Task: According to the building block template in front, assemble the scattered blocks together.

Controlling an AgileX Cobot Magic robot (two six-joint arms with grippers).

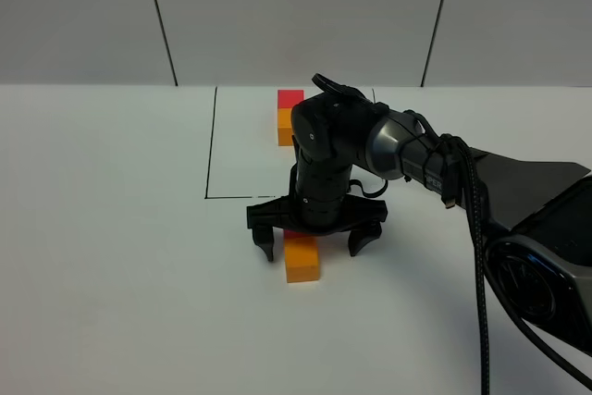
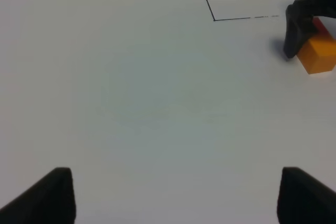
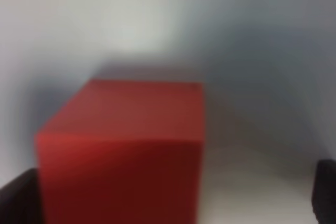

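The template, a small red cube [image 1: 289,98] joined to an orange cube [image 1: 285,125], sits at the far edge of the black-line square [image 1: 211,145]. The scattered orange cube [image 1: 302,259] lies just in front of the square, with the scattered red cube [image 1: 293,231] touching its far side, mostly hidden under my right gripper [image 1: 313,243]. That gripper is open, fingers down on either side of the red cube [image 3: 126,145]. My left gripper [image 2: 178,198] is open and empty over bare table, far from the orange cube [image 2: 320,53].
The white table [image 1: 111,256] ends at a grey panelled wall behind. My right arm [image 1: 518,191] reaches in from the right with a hanging cable. The square's near line [image 2: 236,18] runs close behind the cubes.
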